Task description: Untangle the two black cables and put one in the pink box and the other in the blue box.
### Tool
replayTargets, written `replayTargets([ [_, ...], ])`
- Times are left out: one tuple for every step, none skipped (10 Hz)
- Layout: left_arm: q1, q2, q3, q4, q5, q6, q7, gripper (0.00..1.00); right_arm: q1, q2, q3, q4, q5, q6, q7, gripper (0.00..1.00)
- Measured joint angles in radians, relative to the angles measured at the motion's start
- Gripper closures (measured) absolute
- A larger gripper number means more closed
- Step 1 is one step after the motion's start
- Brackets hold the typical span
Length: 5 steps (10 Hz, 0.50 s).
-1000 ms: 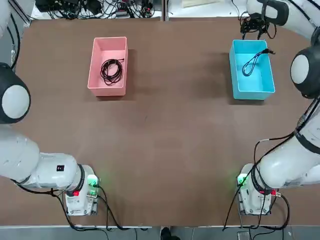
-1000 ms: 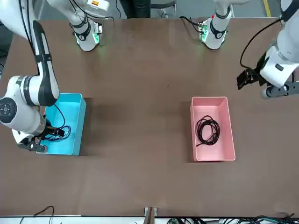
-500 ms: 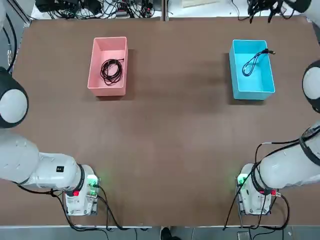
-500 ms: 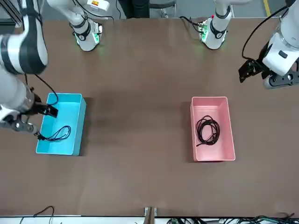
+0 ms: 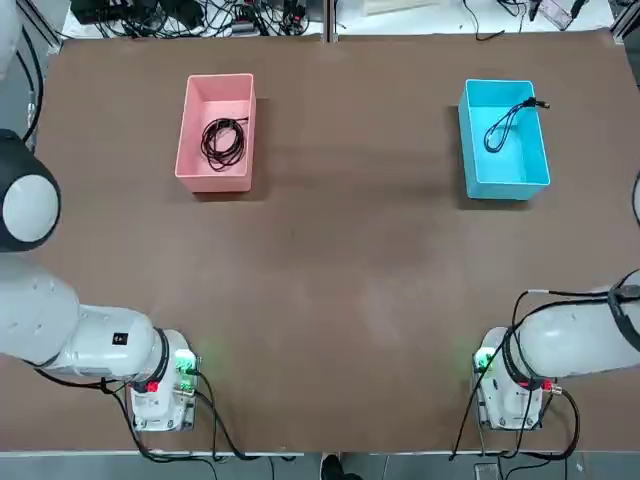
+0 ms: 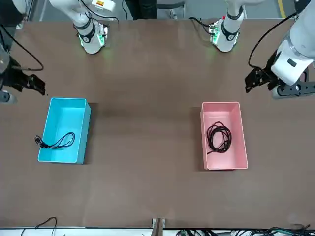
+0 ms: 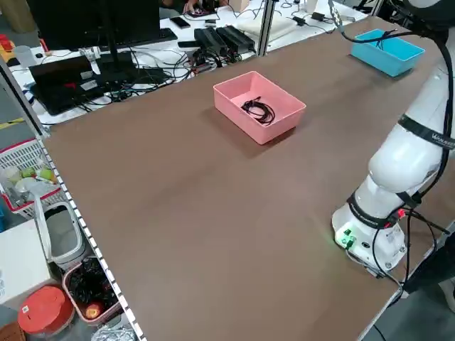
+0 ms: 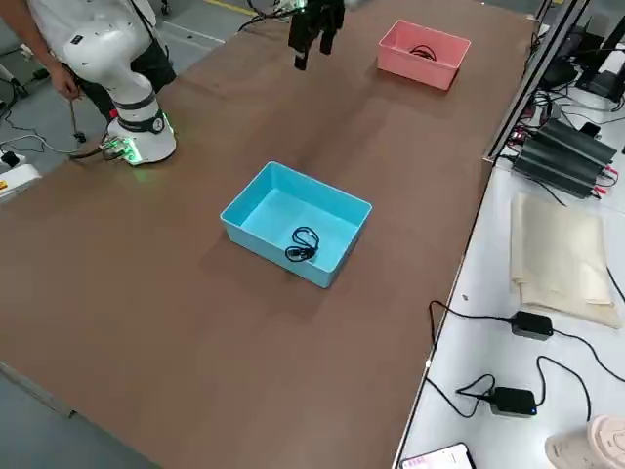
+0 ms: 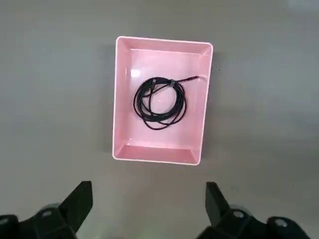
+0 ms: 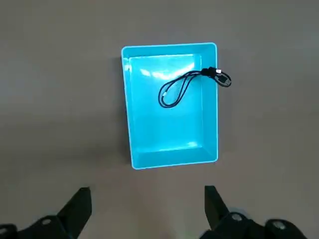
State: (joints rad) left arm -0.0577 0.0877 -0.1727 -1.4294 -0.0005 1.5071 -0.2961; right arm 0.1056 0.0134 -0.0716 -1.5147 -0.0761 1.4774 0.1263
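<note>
Cables sorted: coiled long cable (image 5: 224, 141) in pink box (image 5: 198, 172), short cable (image 5: 503, 124) in blue box (image 5: 474, 172) with plug over the rim, right gripper (image 6: 25, 83) just risen clear, left gripper (image 6: 257, 80) raised, both wide open, empty; task looks done.

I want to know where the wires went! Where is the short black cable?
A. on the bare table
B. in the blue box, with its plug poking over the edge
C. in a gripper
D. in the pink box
B: the short black cable lies in the blue box, its plug end over the rim.
</note>
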Motion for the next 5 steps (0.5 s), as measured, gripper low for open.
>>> replayTargets([
  [0.000,0.000,-0.001,-0.001,0.000,0.000,0.000,0.00,-0.010,-0.021,-0.005,0.000,0.010,-0.012,-0.021,0.00],
  [-0.001,0.000,-0.001,-0.002,0.000,0.000,0.000,0.00,-0.016,-0.033,-0.008,0.000,0.014,-0.022,-0.040,0.00],
  [-0.001,0.000,-0.001,-0.004,0.000,-0.001,0.000,0.00,-0.018,-0.038,-0.009,0.000,0.016,-0.026,-0.049,0.00],
  [-0.001,0.000,-0.001,-0.008,0.000,-0.001,0.000,0.00,-0.018,-0.038,-0.008,-0.001,0.016,-0.026,-0.052,0.00],
  [-0.001,0.000,-0.001,-0.010,0.000,-0.001,0.000,0.00,-0.018,-0.038,-0.008,-0.002,0.016,-0.026,-0.053,0.00],
])
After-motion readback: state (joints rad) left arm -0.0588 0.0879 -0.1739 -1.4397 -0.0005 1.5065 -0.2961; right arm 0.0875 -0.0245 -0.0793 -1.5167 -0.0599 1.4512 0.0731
